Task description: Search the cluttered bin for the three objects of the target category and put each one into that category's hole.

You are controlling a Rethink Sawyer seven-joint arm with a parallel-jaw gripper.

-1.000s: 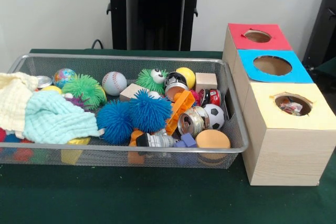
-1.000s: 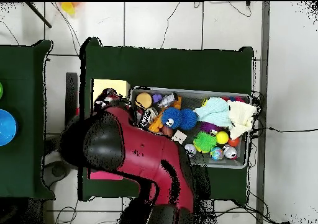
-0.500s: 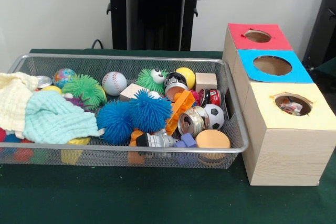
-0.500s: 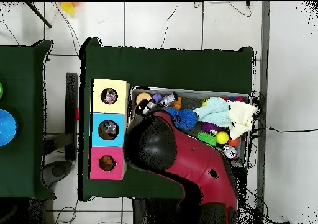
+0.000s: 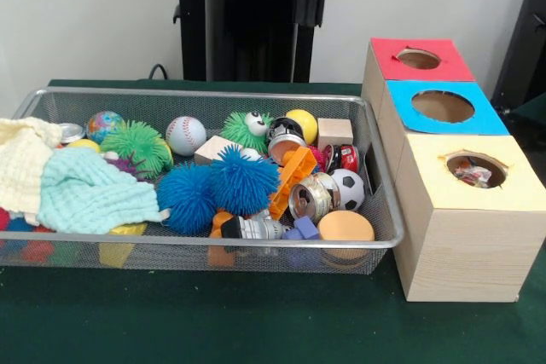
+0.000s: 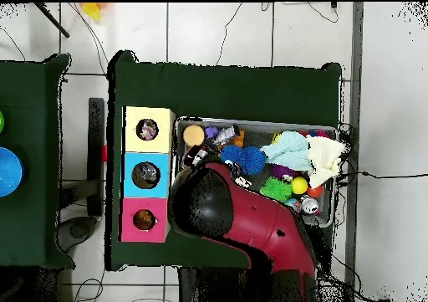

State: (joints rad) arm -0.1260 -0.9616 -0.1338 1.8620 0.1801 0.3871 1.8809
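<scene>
Overhead | arm [image 6: 242, 227] covers bin [image 5: 213, 95] near edge | holes uncovered | gripper seen at top of front view, state unknown

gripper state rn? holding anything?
Gripper: cannot be told. The overhead view shows only the red and black arm over the wire bin, hiding the tool end; the front view shows the gripper only as a dark shape at the top.

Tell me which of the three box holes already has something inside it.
The yellow box's hole, nearest the camera in the front view: a small reddish object shows inside. The blue box's hole and the red box's hole look empty from there.
</scene>
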